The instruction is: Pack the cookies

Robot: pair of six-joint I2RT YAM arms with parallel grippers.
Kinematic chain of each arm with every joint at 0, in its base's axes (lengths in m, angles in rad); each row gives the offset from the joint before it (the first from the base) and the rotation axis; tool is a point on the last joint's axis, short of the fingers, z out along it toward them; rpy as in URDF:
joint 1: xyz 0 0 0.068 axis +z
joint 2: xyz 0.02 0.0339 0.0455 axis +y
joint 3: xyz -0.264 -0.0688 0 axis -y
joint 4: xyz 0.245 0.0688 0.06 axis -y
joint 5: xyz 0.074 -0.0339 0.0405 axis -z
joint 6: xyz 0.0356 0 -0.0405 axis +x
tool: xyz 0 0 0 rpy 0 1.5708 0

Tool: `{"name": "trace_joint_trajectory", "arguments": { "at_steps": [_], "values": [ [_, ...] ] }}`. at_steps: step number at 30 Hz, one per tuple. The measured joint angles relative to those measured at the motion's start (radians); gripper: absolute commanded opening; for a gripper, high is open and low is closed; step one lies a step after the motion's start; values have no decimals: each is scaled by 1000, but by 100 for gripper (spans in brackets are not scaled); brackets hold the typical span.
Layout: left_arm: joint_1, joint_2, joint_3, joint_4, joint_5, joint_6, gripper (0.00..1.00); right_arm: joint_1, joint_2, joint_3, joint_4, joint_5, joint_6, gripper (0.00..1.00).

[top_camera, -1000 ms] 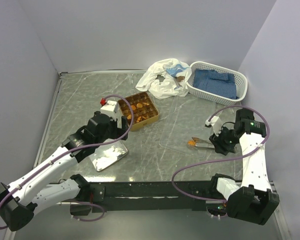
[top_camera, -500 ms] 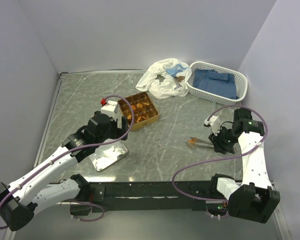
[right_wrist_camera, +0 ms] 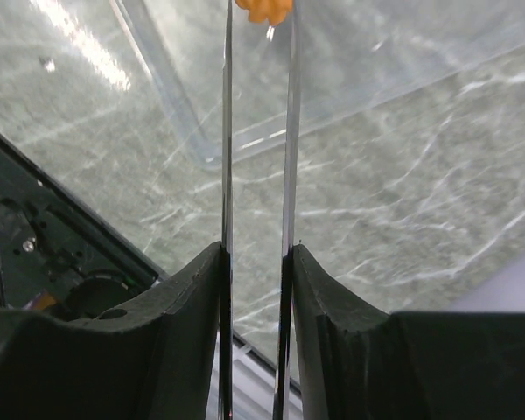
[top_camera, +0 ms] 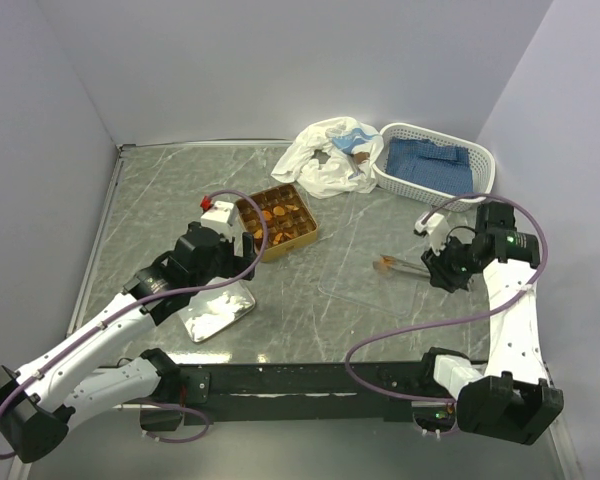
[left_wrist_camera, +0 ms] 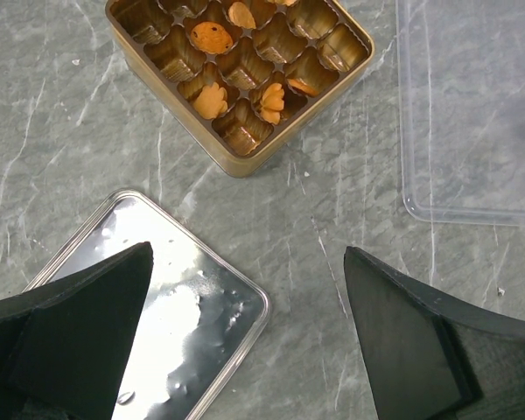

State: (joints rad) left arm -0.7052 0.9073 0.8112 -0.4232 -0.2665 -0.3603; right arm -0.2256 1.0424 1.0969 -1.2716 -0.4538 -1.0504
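The square golden tin sits left of centre, with several cookies in its cups. The left wrist view shows the tin and cookies from above. My left gripper is open and empty; in its own view it hangs over the table beside a shiny tin lid. My right gripper is shut on metal tongs. The tongs' tips pinch one orange cookie above a clear plastic tray. The right wrist view shows gripper, tongs and cookie.
The silver lid lies at the near left. A white basket with blue cloth stands at the back right, with a crumpled white bag beside it. The clear tray lies right of the tin. Walls close the table's left, back and right.
My right gripper has carried the tongs and cookie a little farther from the near edge and slightly up. The left arm has not moved.
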Motion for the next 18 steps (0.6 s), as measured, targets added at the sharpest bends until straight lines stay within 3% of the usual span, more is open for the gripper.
{"name": "trace_joint_trajectory", "arguments": {
  "at_steps": [7, 18],
  "values": [
    [8, -15, -5, 1, -1, 0, 96, 72, 83, 122, 8, -53, 91, 31],
    [32, -101, -18, 14, -39, 0, 97, 423, 351, 423, 181, -72, 369, 33]
  ]
}}
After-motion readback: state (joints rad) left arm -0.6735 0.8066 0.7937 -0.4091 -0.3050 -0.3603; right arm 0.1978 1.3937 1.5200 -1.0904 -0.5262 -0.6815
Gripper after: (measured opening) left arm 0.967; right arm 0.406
